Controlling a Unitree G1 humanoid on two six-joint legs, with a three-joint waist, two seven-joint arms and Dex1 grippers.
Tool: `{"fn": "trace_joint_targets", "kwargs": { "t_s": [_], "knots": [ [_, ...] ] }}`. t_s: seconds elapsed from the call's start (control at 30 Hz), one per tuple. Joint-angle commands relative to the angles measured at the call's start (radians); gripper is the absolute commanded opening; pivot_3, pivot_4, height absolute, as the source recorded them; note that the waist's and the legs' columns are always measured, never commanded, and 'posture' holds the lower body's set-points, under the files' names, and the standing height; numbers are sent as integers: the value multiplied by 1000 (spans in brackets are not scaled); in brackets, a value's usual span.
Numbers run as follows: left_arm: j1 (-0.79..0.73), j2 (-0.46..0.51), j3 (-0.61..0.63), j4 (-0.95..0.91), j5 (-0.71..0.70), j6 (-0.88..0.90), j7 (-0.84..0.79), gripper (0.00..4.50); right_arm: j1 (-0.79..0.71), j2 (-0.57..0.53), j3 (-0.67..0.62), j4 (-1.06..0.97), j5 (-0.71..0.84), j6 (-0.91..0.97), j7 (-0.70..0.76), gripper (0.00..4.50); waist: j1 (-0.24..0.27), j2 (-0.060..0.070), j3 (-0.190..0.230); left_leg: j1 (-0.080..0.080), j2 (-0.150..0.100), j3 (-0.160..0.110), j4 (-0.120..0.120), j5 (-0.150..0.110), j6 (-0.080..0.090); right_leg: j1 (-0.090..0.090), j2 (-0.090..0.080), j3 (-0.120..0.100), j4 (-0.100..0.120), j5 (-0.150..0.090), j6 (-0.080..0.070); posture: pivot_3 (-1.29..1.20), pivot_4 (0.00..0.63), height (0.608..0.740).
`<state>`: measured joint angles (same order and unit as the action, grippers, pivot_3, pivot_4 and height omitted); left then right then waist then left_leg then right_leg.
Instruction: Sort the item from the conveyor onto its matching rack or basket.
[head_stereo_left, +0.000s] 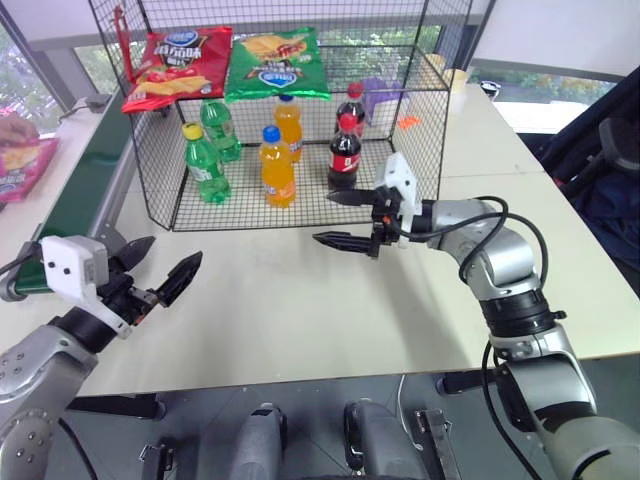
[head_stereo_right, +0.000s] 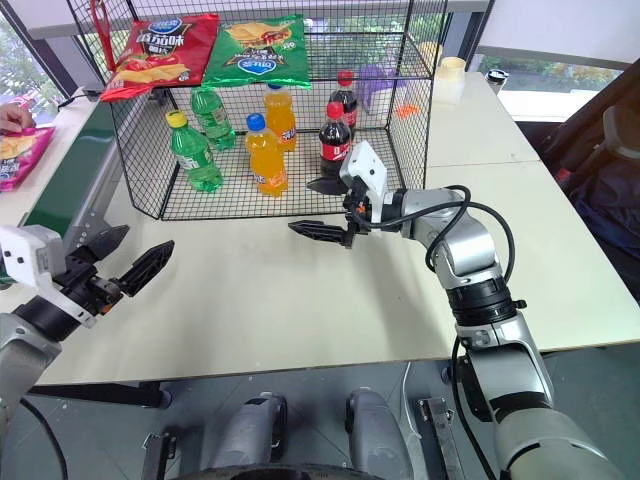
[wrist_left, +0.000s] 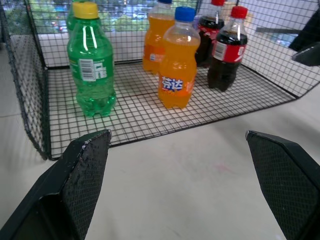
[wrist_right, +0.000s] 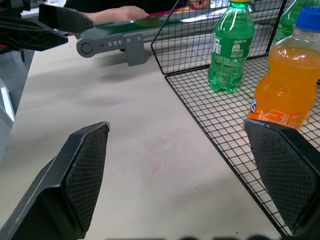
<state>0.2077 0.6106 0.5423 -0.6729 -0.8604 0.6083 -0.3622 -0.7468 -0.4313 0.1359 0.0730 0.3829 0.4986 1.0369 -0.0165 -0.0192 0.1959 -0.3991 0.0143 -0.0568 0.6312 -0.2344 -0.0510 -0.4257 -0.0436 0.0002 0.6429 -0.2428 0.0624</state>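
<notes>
Both the left gripper (head_stereo_left: 160, 262) and right gripper (head_stereo_left: 345, 218) were wide open and empty. The pink bag (head_stereo_left: 22, 160) lay far off beside the belt (head_stereo_left: 75, 190), by a person's hand (head_stereo_right: 14, 117). Reaching might bump that hand.

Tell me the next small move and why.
Probably swing the open left gripper toward the conveyor: the pink chip bag lies at the left edge beside the belt, a person's hand on it, and both grippers are empty.
</notes>
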Motion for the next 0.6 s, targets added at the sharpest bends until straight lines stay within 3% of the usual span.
{"fn": "trace_joint_targets", "kwargs": {
  "t_s": [0.03,0.4,0.6],
  "knots": [
    [-8,-2,9,-33,-1,-16,12,4500,-11,5,-25,-46,28,4,-4,4427,0,0,0,0,0,0,0,0,0,0,0,0,0,0,0,0,150,740],
    [3,13,36,-54,26,-17,48,4500,-13,25,-32,-60,65,39,-21,4427,0,0,0,0,0,0,0,0,0,0,0,0,0,0,0,0,150,740],
    [24,24,88,-42,133,-59,74,4500,-12,38,-22,-69,77,47,-20,4427,-1,0,0,0,0,0,0,0,0,0,0,0,0,0,0,0,150,740]
  ]
}}
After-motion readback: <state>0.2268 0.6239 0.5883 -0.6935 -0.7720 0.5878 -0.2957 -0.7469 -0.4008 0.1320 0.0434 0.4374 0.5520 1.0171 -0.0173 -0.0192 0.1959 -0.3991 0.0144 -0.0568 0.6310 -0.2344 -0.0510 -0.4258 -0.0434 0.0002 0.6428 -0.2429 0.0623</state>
